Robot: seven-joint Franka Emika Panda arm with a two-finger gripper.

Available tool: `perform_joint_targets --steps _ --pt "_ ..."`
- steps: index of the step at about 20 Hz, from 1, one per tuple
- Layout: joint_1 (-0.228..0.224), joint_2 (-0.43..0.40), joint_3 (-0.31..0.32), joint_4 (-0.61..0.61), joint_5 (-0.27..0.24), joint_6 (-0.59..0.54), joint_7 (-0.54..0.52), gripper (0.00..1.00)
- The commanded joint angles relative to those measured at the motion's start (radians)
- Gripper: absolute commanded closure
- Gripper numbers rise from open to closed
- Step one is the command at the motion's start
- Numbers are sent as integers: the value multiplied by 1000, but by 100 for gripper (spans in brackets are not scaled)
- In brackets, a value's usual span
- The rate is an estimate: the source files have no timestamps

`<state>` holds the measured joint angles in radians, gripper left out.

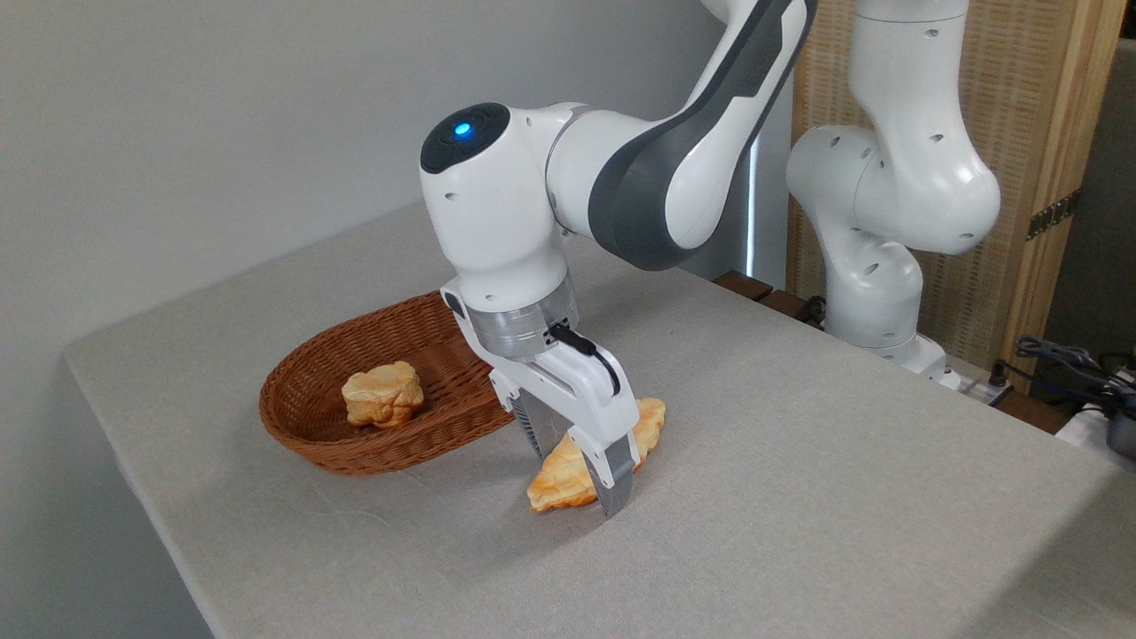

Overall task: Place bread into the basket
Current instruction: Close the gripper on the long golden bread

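Observation:
The bread (557, 486), a long golden-brown loaf with pointed ends, lies flat on the grey table just right of the basket. My gripper (577, 481) is down at table level and straddles the loaf's middle. One finger (614, 484) stands in front of it and the other behind, set wide apart near the edges of the hand, so the gripper is open. The front finger hides whether it touches the loaf. The reddish-brown wicker basket (355, 461) sits to the left, close to the gripper.
A small lumpy bread roll (383, 393) lies inside the basket. The arm's white base (887, 266) stands at the back right, with cables (1056, 355) beside it. The table's front-left edge (142, 479) runs close to the basket.

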<state>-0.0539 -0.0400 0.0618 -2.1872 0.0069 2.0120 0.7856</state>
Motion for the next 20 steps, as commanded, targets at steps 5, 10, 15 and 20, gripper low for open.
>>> perform_joint_targets --steps 5,10,15,20 --pt "-10 -23 12 -19 8 14 31 56" --pt "-14 -23 9 -19 8 13 31 56" --pt "-14 -26 4 -11 8 14 34 57" --pt "-12 -43 4 13 5 11 40 56"
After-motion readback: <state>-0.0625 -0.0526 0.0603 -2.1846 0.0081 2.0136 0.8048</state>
